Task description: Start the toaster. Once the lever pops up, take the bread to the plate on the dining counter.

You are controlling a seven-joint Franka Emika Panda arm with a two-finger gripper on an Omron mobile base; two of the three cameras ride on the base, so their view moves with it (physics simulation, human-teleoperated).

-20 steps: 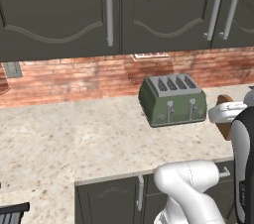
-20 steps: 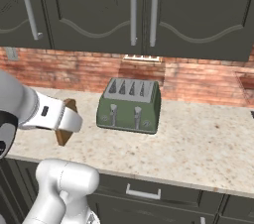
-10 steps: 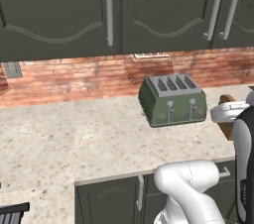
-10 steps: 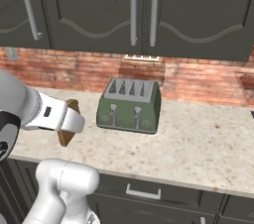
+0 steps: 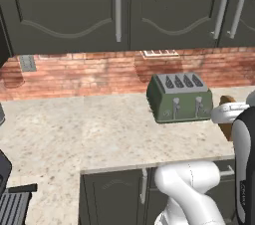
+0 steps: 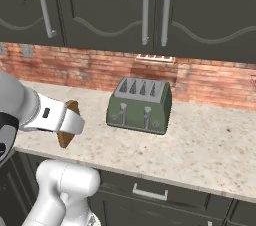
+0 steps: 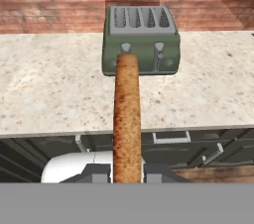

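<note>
The dark olive-green toaster (image 5: 180,97) (image 6: 140,106) (image 7: 141,40) stands on the wall counter against the brick wall. Both pale levers on its front are up and its slots look empty. My gripper (image 6: 74,123) (image 5: 225,114) hangs in front of the counter's edge, well short of the toaster, shut on the brown bread (image 6: 64,137) (image 5: 227,101). In the hand view the bread (image 7: 127,114) stands edge-on between the fingers and points at the toaster. The plate and the dining counter are out of view.
The beige speckled counter (image 5: 99,134) (image 6: 210,150) runs along the brick wall under dark upper cabinets (image 5: 119,10). Dark cabinet fronts with handles (image 6: 149,193) sit below its front edge. A dark appliance (image 5: 11,204) shows at the lower left of the left base view.
The whole picture has shifted a little to the right in both base views, so the camera has moved. The bread stays in the shut gripper, and the toaster stays put on the counter.
</note>
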